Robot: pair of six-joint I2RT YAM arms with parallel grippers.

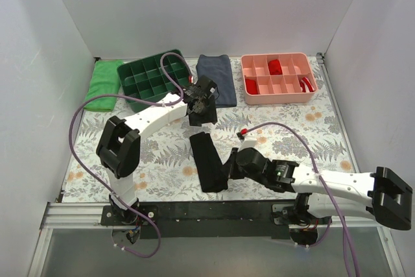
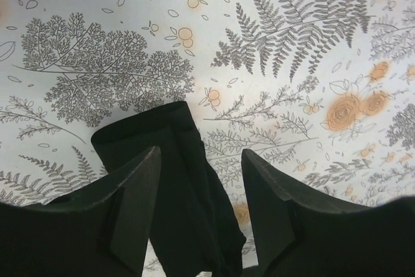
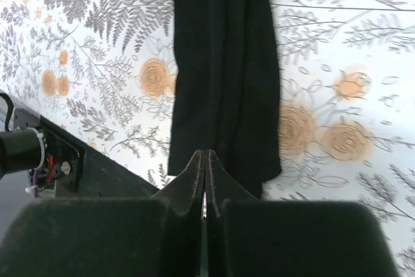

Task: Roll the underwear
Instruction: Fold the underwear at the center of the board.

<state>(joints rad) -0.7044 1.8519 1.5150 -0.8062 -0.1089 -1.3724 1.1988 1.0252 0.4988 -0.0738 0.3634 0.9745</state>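
We see the underwear folded into a long black strip at the centre of the top view, lying flat on the floral desk. Our left gripper hangs over its upper end, jaws spread. Our right gripper meets the strip's lower right edge, jaws pressed together; whether fabric is caught between them, we cannot tell.

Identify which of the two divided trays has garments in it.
The pink tray at the back right: red rolled garments lie in several of its compartments. The green tray, further left, shows only bare compartments.
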